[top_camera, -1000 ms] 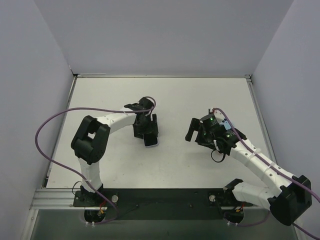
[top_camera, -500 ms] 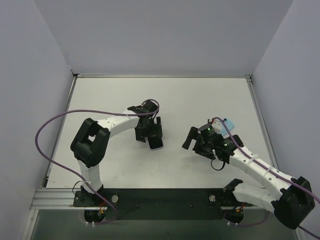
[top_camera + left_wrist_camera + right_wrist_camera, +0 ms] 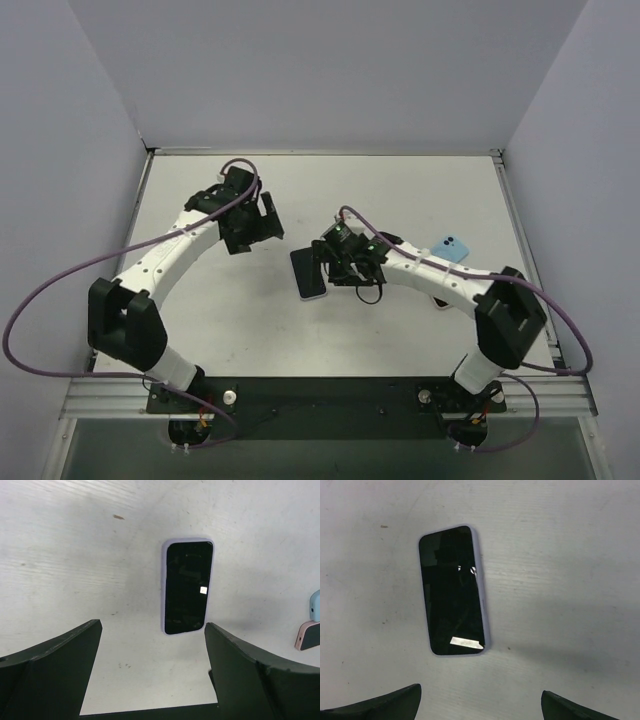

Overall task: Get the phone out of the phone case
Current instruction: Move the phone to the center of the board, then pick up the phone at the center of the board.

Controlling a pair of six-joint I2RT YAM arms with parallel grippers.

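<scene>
The phone lies flat and screen up on the white table, its black glass framed by the lavender phone case. In the left wrist view the phone lies ahead of my left gripper, which is open, empty and apart from it. From above, the left gripper hangs to the phone's back left. My right gripper hovers just right of the phone, open and holding nothing. Its wrist view shows the phone and case rim beyond the right gripper.
A light blue case lies on the table to the right, behind my right arm. A pink-edged object lies beside it, partly cut off. Grey walls close in the table on three sides.
My left gripper has opened, left the phone on the table and drawn back to the left. My right arm has swung left, from the right side to just beside the phone.
</scene>
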